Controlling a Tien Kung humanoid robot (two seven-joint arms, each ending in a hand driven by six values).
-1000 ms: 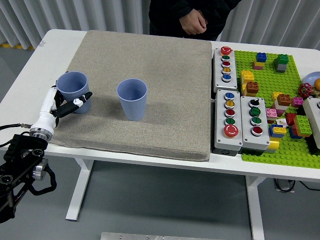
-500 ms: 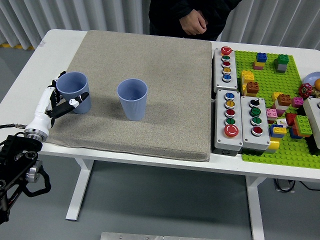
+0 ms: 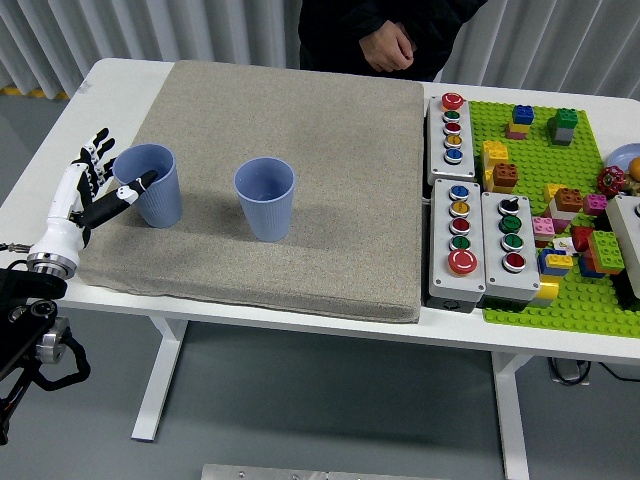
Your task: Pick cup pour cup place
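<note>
Blue plastic, the left cup [image 3: 151,184] stood at the left of the frame on the grey mat [image 3: 300,140], mouth up but leaning slightly, its long axis tipped a little to the left. A second cup [image 3: 266,197] stood upright near the middle. From the lower left corner the left hand [image 3: 86,188] reached up beside the left cup, fingers [image 3: 97,146] spread, thumb at its rim, gripping nothing. At top centre a person's hand [image 3: 387,45] rested curled.
</note>
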